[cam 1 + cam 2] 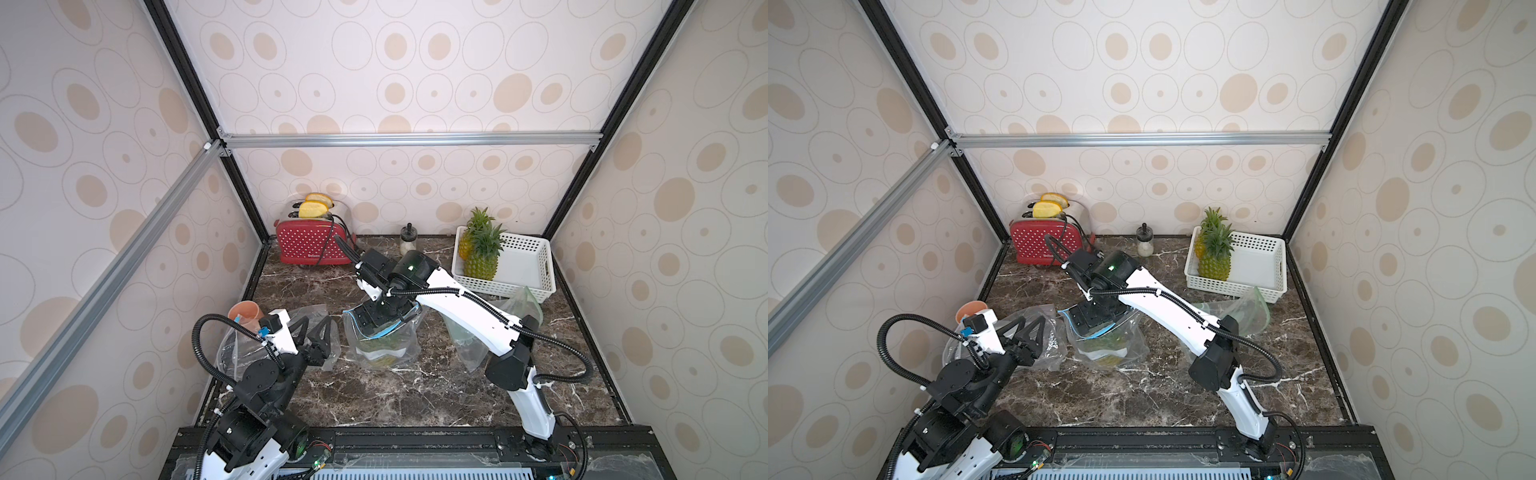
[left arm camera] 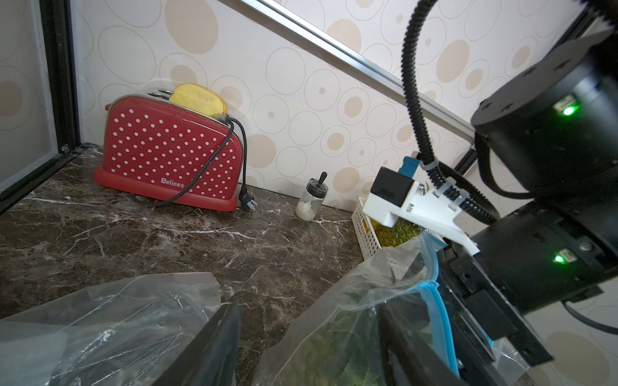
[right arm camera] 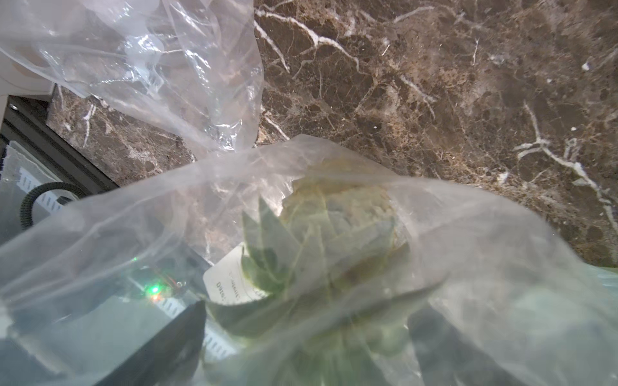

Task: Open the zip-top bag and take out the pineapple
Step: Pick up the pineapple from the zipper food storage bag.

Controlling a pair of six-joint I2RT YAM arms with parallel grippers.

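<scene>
Bag (image 1: 365, 353) was open! Right gripper (image 1: 381, 321) sat inside, jaws wide, pineapple (image 3: 334, 217) ungrabbed; left gripper (image 1: 318, 329) gaped empty.

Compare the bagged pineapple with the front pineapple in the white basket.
The bagged pineapple stands upright on the table inside a clear bag; the basket pineapple stands upright, uncovered. The bagged pineapple's crown points toward the bag's mouth; the basket pineapple's crown points up. Both have green leafy crowns.
</scene>
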